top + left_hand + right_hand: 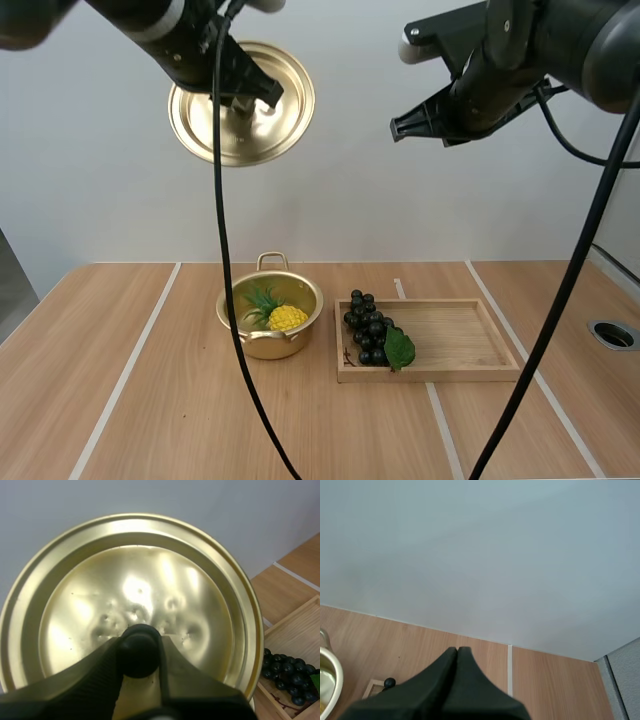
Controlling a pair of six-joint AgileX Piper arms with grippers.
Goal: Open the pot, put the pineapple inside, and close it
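Showing wood table [150, 400] w/ white lines [125, 375], pot [265, 348], tray [460, 340]; pale wall [120, 190] behind.

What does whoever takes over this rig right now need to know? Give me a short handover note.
Left gripper: shut on the knob of the lid, held high above the table.
Right gripper: shut, empty, raised over the table.
Pot: open on the table, with the pineapple inside.
Grapes: in the wooden tray beside the pot, not part of this job.
Done: lid off, pineapple in.
Left: lower the lid onto the pot and release.
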